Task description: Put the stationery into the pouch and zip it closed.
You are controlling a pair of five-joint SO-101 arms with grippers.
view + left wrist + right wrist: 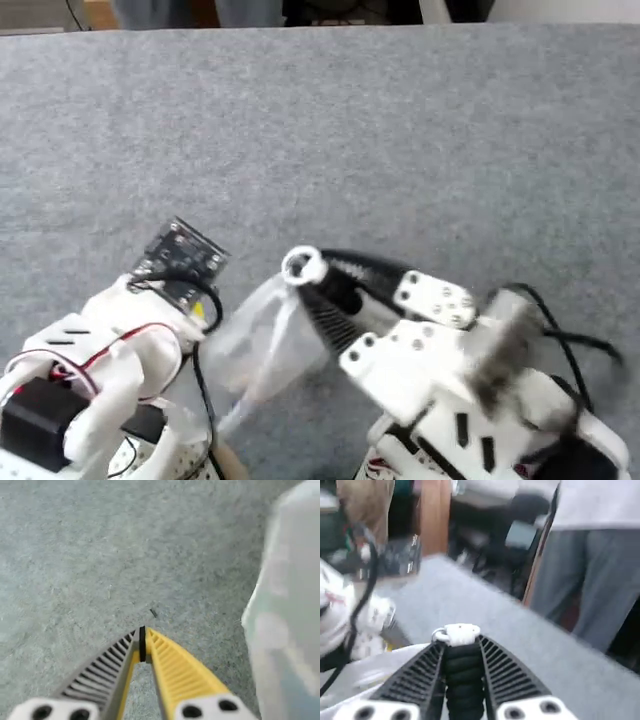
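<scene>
Pen [464,680], black with a white end, sits clamped in the right gripper [459,645] over the edge of the clear pouch [255,345] between the arms, apparently for insertion, while the left gripper [142,645], fingers pinched together, rests just beside it.

A clear, crumpled plastic pouch [258,345] is hanging above the grey table [400,130] between my two arms, its zip too blurred to tell whether it is open or closed. A black ribbed pen [464,672] with a white cap is sitting clamped in my right pincer [461,641], its capped end pointing just past the pouch's far corner.
</scene>
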